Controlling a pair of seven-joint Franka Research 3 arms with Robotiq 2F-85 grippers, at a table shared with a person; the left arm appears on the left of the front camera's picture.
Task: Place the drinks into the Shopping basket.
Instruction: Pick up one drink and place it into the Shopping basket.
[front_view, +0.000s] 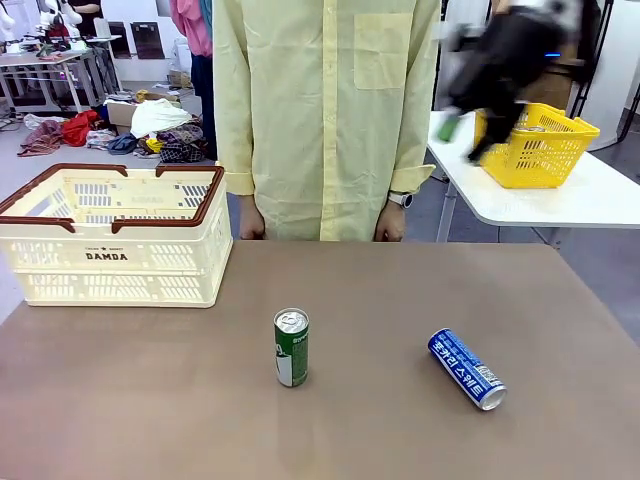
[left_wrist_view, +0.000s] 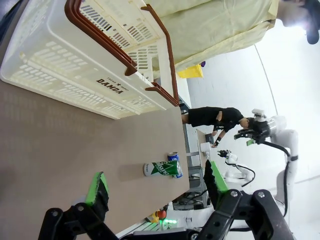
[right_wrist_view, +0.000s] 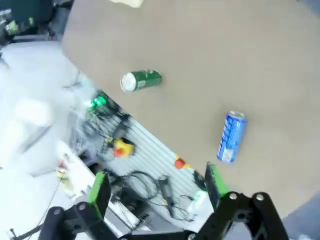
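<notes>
Nearest the front edge, the blue can (front_view: 467, 369) lies on its side at the right of the table (front_view: 380, 290), one silver end turned toward the camera; the green can (front_view: 291, 347) stands upright near the middle, well apart from it. Neither is in the Shopping basket (front_view: 110, 275), which sits at the far left corner, so both drinks are yet to go in. Seen from the right wrist, the right gripper (right_wrist_view: 156, 181) hangs above the table with its jaws wide apart and nothing between them, the blue can a little ahead of one finger. The left gripper (left_wrist_view: 152, 176) has its jaws spread too and holds nothing, with the green can ahead and the basket beyond. By my judgement the step is a first pick. The lying can will likely roll if nudged, so the pads should come down on either side of its barrel, square across its length, and close at its middle. Lift clear of the basket's brown rim before release. A person (front_view: 325, 120) stands at the far edge, hands at the table, just beside the basket
</notes>
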